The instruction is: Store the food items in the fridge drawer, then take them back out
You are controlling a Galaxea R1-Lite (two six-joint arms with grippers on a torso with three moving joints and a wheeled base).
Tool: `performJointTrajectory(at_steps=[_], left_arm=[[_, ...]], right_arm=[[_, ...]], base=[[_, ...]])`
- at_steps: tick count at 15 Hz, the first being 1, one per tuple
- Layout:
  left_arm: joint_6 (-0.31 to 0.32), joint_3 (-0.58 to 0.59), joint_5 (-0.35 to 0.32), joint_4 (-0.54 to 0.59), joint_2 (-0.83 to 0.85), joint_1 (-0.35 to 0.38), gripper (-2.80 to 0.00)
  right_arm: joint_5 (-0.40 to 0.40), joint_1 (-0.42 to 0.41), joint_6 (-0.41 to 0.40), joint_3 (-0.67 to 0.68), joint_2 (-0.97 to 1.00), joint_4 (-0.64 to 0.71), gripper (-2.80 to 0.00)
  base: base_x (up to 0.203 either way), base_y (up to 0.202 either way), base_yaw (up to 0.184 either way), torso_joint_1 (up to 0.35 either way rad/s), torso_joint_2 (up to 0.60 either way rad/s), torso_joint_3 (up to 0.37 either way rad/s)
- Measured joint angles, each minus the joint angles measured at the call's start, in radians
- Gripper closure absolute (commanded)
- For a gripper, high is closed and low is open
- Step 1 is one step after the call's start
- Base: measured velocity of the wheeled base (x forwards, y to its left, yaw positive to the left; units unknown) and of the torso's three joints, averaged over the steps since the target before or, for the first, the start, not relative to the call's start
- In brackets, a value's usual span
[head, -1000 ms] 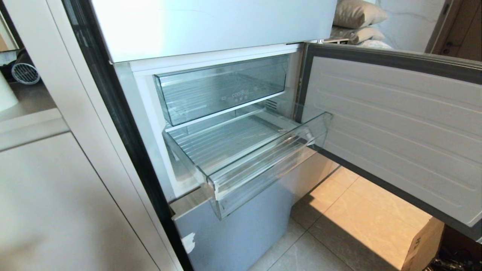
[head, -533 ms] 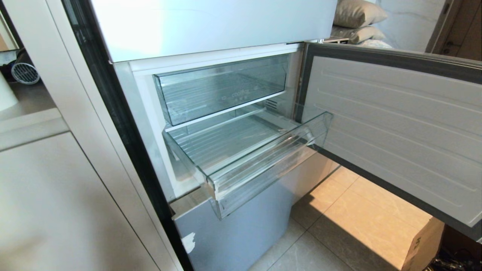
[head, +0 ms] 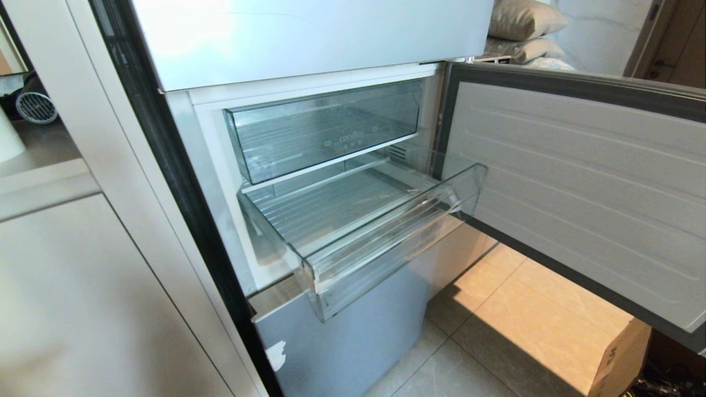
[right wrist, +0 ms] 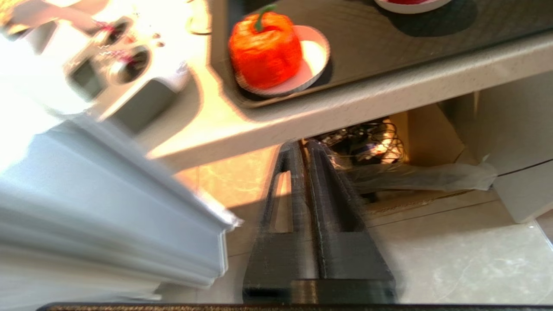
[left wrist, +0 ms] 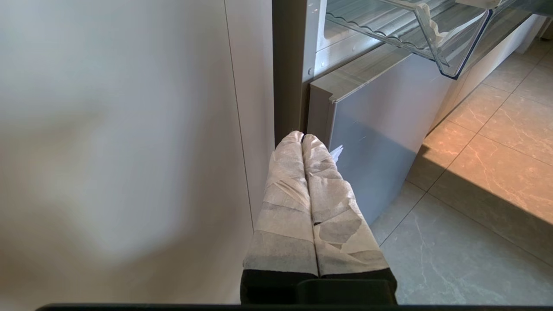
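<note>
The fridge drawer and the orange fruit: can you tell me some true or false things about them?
1. The fridge drawer is pulled out. True.
2. Fruit lies in the drawer. False: it holds nothing.
3. The orange-red fruit sits on a white dish. True.
4. The right gripper grips the fruit. False: it is below the counter edge, apart from the fruit.
5. The left gripper is shut. True.

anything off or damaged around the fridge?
One thing: a small white chipped or peeled patch on the pale-blue bottom panel near its left edge; also visible in the left wrist view. The clear lower drawer is pulled out and sits level, with nothing in it.
</note>
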Motion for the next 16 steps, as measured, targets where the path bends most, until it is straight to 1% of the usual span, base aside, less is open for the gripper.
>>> performJointTrajectory(at_steps=[3,5,7,10,13,16], left_arm=[[0.0,0.0,0.0,0.0,0.0,0.0,0.0],[0.0,0.0,0.0,0.0,0.0,0.0,0.0],[0.0,0.0,0.0,0.0,0.0,0.0,0.0],[0.0,0.0,0.0,0.0,0.0,0.0,0.0],[0.0,0.0,0.0,0.0,0.0,0.0,0.0],[0.0,0.0,0.0,0.0,0.0,0.0,0.0]], right_arm=[[0.009,-0.015,-0.033,-0.005,0.116,-0.105,-2.8],[0.067,-0.016,-0.074,-0.026,0.178,-0.143,-2.8],[0.121,-0.016,-0.143,-0.074,0.238,-0.151,-2.8],[0.133,-0.009,-0.211,-0.177,0.339,-0.153,-2.8],[0.134,0.001,-0.277,-0.245,0.439,-0.164,-2.8],[0.133,0.025,-0.291,-0.271,0.528,-0.262,-2.8]], base=[[0.0,0.0,0.0,0.0,0.0,0.0],[0.0,0.0,0.0,0.0,0.0,0.0],[0.0,0.0,0.0,0.0,0.0,0.0],[0.0,0.0,0.0,0.0,0.0,0.0],[0.0,0.0,0.0,0.0,0.0,0.0],[0.0,0.0,0.0,0.0,0.0,0.0]])
